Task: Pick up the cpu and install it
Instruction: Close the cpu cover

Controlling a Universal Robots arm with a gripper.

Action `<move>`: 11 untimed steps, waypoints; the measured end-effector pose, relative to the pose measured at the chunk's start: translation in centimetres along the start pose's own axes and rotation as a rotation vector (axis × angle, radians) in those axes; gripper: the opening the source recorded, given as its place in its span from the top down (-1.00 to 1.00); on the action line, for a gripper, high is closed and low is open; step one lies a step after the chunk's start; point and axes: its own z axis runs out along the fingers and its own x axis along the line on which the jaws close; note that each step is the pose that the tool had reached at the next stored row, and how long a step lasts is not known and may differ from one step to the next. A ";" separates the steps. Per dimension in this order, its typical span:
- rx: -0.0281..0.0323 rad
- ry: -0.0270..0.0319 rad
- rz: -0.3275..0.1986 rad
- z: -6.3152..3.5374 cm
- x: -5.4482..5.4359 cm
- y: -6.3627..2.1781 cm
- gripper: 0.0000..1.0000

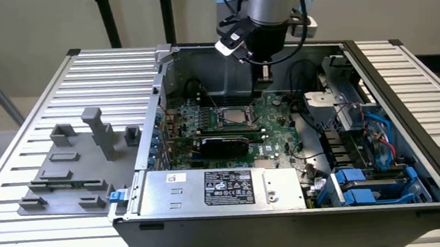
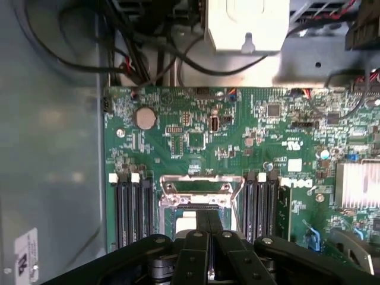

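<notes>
Wrist view, nearest: the tool (image 2: 209,225) has its two dark fingers pressed together, with nothing seen between them. Its black body cuts off the near half of the socket frame (image 2: 202,186). Under the fingertips a pale patch of the cpu (image 2: 185,222) shows inside the socket; the rest of it is hidden. The memory slots (image 2: 130,208) flank the socket on both sides, and their near ends are hidden by the tool. Beyond them on the green motherboard (image 2: 237,136) is a coin cell (image 2: 145,117). A ribbed heatsink (image 2: 359,184) is cropped at the edge. Farthest are black cables (image 2: 148,53) and a white plastic part (image 2: 246,24), cut off at the top.

Exterior view, front: the dark open case (image 1: 291,224) lies on a ribbed metal surface (image 1: 48,243). The power supply (image 1: 221,188), label up, covers the front of the board. Blue drive brackets (image 1: 366,185) sit at the exterior view's right, tangled with wires and hard to separate. On the exterior view's left, outside the case, is a grey fixture (image 1: 70,170) of blocks and posts. Mid-case the cpu shows as a silver square lying flat in the socket. The tool hangs just behind the socket, above the board and not touching the cpu. The arm above it is cropped by the top edge. Behind are black stand poles (image 1: 105,17) and a plain beige wall (image 1: 39,25).
</notes>
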 end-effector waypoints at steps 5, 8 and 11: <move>0.0103 0.0036 0.000 -1.43 -0.1 2.22 0.79; 0.0118 0.0049 0.000 -1.46 0.0 3.57 0.79; 0.0117 0.0052 -0.001 -1.25 0.0 4.85 0.79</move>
